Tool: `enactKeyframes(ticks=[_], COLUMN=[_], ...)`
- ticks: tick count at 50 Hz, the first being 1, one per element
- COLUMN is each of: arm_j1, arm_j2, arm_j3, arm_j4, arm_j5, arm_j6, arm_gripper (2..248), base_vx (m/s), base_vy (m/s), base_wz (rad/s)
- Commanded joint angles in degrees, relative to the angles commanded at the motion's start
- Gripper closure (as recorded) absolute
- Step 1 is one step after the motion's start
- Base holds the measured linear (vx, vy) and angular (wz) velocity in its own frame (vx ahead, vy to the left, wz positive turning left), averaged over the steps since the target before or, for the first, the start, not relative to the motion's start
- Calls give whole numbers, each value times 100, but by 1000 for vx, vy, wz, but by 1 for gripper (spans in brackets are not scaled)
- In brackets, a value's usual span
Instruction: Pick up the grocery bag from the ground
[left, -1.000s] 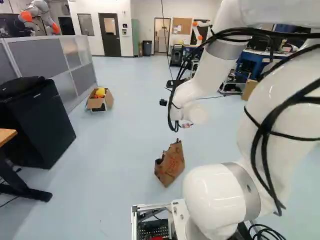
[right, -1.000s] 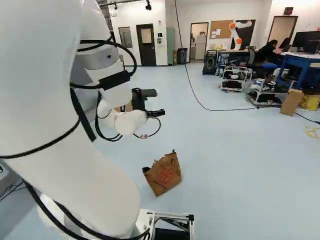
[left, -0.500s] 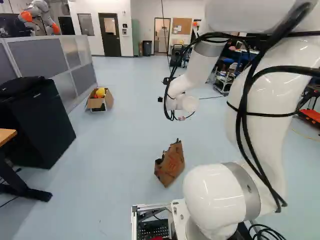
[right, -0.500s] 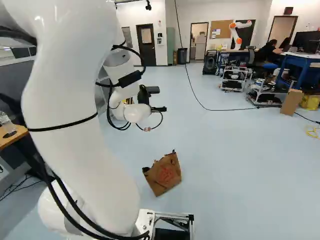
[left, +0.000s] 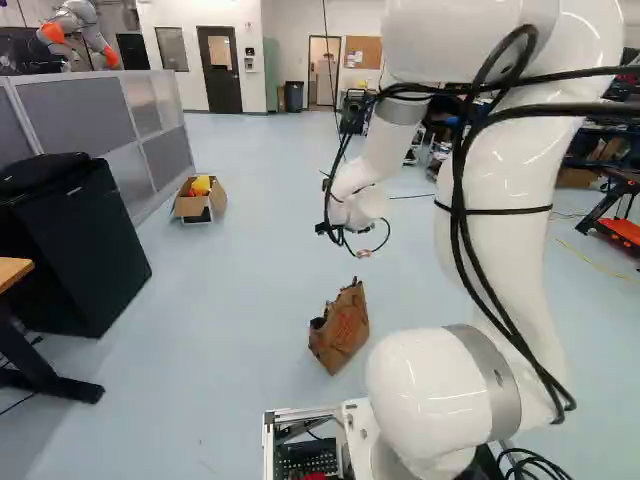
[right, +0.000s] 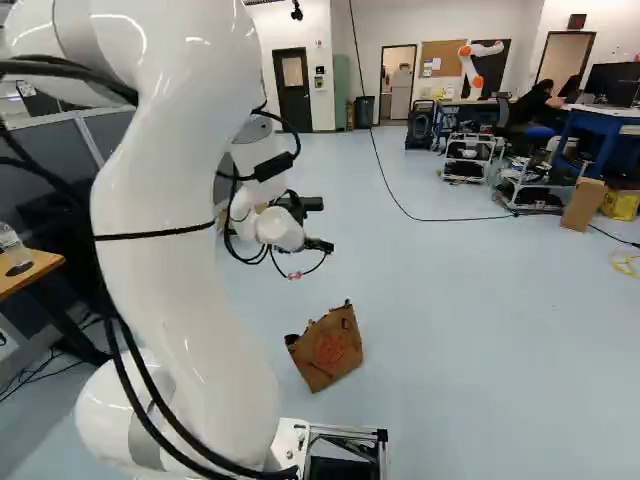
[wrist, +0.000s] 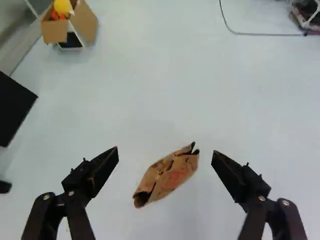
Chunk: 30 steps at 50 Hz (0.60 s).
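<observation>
In the left base view the white arm (left: 500, 200) had swung further left than in the earlier frame, while the brown grocery bag (left: 340, 328) sat unmoved on the floor (left: 240, 330). In the right base view the black tool (right: 318, 245) had sunk a little since that frame and hung above the floor, apart from the bag. In the wrist view the tool (wrist: 165, 152) had its fingers spread wide, gripping nothing, with the bag ahead, across the gap between them.
</observation>
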<state>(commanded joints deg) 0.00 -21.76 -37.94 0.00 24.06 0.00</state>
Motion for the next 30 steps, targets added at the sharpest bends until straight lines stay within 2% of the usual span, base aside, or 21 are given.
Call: enactKeyframes(ticks=[30], arm_j1=[0], arm_j2=[-1195], arm_j3=[-538], arm_j4=[0], arm_j5=[-128], arm_j6=[0], arm_gripper=[3], base_vx=[0], base_vy=[0], base_wz=[0])
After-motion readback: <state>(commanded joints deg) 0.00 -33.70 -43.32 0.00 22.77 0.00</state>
